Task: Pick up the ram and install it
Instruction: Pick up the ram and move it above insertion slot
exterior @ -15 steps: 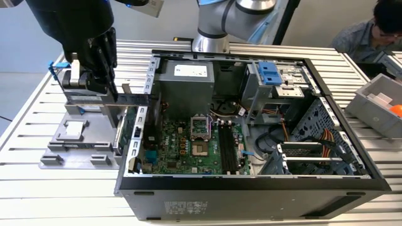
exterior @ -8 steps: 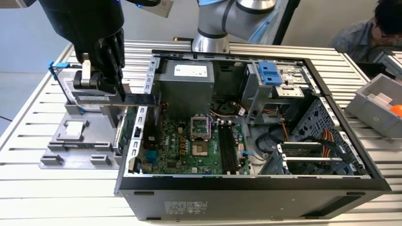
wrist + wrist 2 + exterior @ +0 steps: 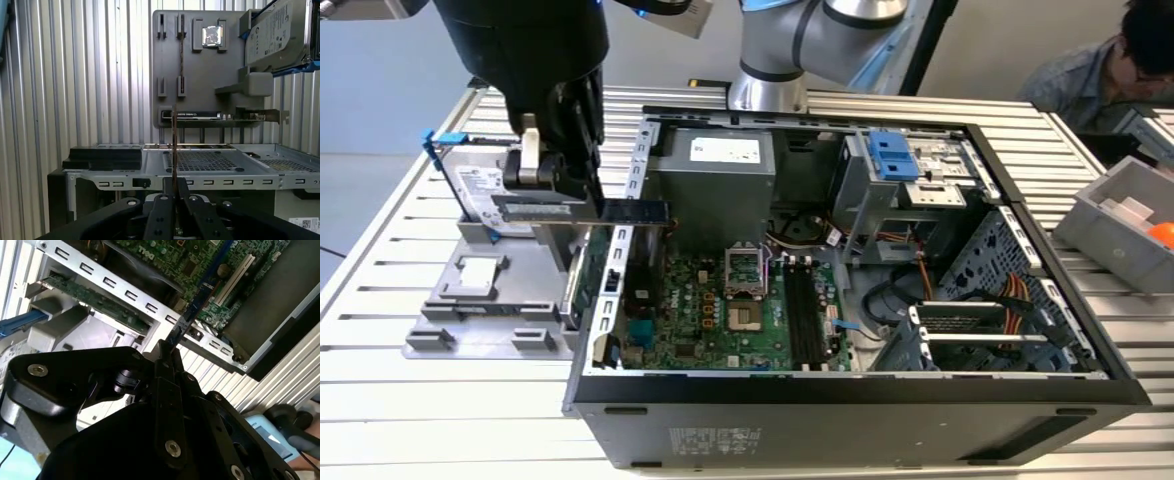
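The ram is a long thin blue board, held level above the case's wall on the exterior view's left. My gripper is shut on it near its middle. In the second wrist view the ram sticks out from the gripper over the motherboard. The first wrist view has the ram edge-on, rising from the closed fingers. The black memory slots lie on the motherboard to the exterior view's right of the ram.
The open computer case stands on a slatted table. A grey fixture beside it holds a hard drive and a green card. A grey bin and a person are at the exterior view's right.
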You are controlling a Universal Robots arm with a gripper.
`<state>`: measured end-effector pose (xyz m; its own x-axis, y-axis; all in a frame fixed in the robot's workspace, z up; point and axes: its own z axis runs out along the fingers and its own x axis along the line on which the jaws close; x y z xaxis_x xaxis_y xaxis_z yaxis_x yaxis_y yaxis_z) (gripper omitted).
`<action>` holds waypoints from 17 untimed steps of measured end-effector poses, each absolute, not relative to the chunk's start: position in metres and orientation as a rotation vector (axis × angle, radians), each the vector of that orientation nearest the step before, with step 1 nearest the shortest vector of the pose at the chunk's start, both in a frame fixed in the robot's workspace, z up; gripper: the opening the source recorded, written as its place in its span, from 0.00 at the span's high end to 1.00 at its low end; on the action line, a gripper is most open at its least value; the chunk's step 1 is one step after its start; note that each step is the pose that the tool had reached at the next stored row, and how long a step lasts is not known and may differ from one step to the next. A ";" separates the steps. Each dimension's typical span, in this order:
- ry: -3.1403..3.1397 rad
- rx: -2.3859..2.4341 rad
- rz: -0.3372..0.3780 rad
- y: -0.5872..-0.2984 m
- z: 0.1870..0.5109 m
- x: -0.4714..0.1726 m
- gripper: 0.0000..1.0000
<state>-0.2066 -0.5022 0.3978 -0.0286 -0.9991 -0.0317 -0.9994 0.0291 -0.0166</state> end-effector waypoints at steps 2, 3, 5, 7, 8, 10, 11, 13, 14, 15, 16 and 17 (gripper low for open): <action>2.228 -2.165 0.016 -0.502 0.398 -0.203 1.00; 2.228 -2.166 0.016 -0.502 0.398 -0.202 1.00; 2.228 -2.166 0.016 -0.502 0.398 -0.198 1.00; 2.228 -2.166 0.016 -0.502 0.398 -0.195 1.00; 2.228 -2.166 0.016 -0.502 0.398 -0.194 1.00; 2.228 -2.166 0.016 -0.502 0.398 -0.191 1.00; 2.228 -2.166 0.016 -0.502 0.398 -0.189 1.00; 2.228 -2.166 0.016 -0.502 0.398 -0.186 1.00; 2.228 -2.166 0.016 -0.502 0.398 -0.185 1.00; 2.228 -2.166 0.016 -0.502 0.398 -0.183 1.00; 2.228 -2.166 0.016 -0.502 0.398 -0.182 1.00; 2.228 -2.166 0.016 -0.502 0.398 -0.181 1.00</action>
<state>-0.1808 -0.5022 0.3978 -0.0278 -0.9991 -0.0316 -0.9995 0.0284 -0.0165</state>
